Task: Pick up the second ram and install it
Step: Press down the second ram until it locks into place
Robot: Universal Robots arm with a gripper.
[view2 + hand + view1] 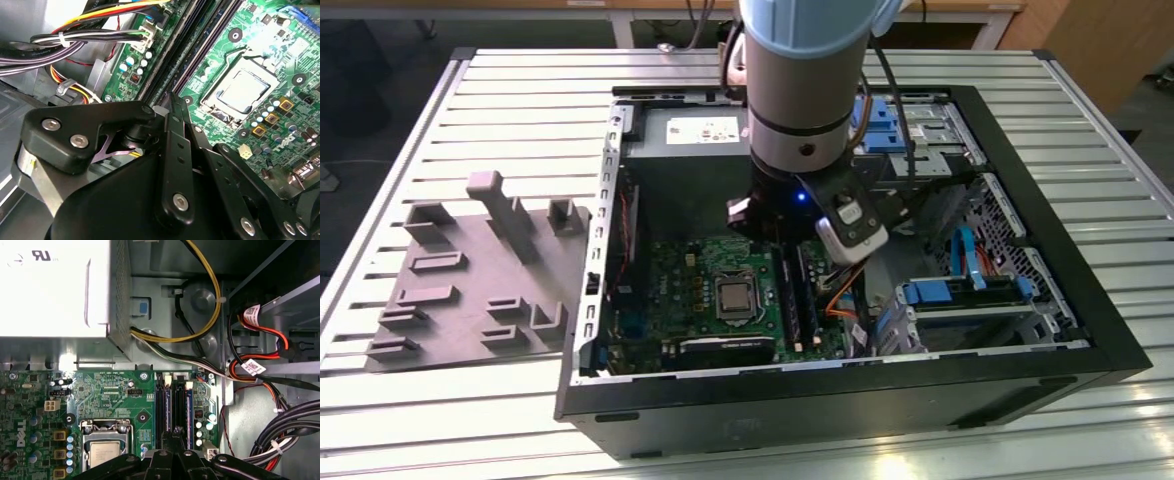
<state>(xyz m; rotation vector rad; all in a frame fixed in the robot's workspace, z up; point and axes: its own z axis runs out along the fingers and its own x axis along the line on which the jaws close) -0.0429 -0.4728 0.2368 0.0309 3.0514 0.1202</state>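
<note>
pincer low over the memory slots inside the open case

a slatted metal surface (494,90) filled the exterior view, with wooden furniture behind it. at the exterior view's left, a grey plastic block (467,290) with upright posts lay on the slats, just beside the case wall. next came the open black computer case (854,400), lying on its side. a green board (707,290) lay on its floor, and a bare silver processor (736,297) sat in the board's square socket. the arm (801,90) reached straight down into the case, past a grey power supply (700,130). its wrist stood over the board's edge on the exterior view's right, where the long black slots (798,295) ran. further right were orange and blue cables (843,300), then drive bays with blue fittings (947,292) against the case's far wall.

in the first wrist view the pincer (175,432) hung directly over the slot bank (174,405), its tips meeting at a narrow point between the rows. in the second wrist view the pincer (171,102) showed its black fingers (175,150) drawn together, clenched, with their tip close to the slots (170,65). whether a thin stick was pinched between them could not be told. the second ram could not be picked out from the dark strips of the slots beneath the tips. bundled grey, yellow and red wires (75,42) ran beside the board.
</note>
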